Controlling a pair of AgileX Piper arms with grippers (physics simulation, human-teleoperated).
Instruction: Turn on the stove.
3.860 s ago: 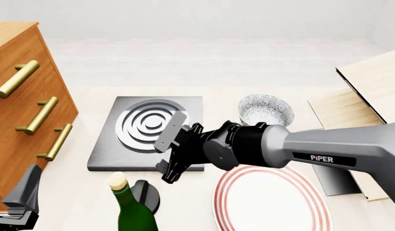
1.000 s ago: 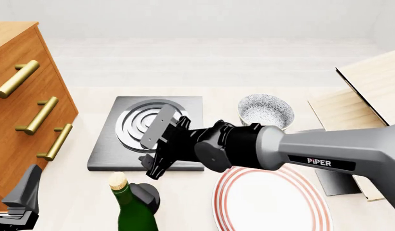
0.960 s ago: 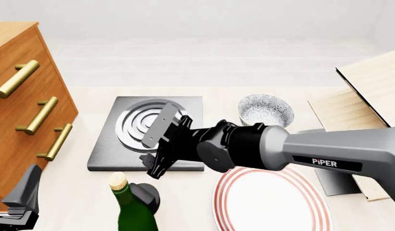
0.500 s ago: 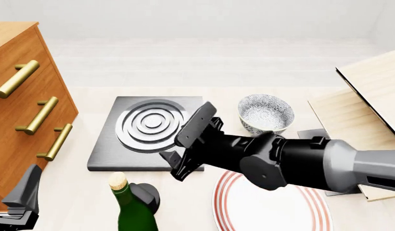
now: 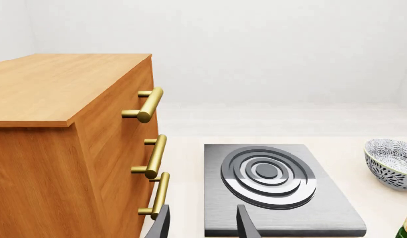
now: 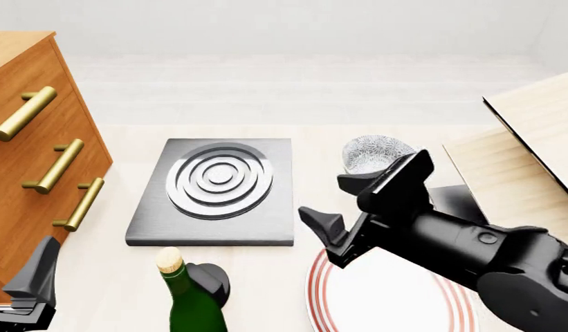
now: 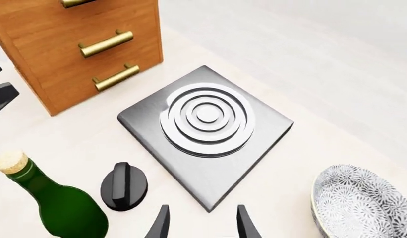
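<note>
Front view shows the right hand [image 6: 362, 200] raised over the worktop [image 6: 321, 138] between the stove [image 6: 214, 190] and the patterned bowl [image 6: 376, 155], its fingers spread apart and holding nothing. The stove's slab lies flat beside the wooden drawer chest [image 6: 30, 159], and its black knob [image 7: 125, 185] sits on the worktop just off the slab's near edge, next to the green bottle [image 7: 54, 206]. The left hand [image 5: 200, 225] rests low by the chest, fingers parted and empty.

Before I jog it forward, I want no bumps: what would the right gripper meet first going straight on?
Probably the near edge of the stove: the right gripper, fingers open, points at it. The knob and bottle sit off to one side. Depth is unclear.
</note>
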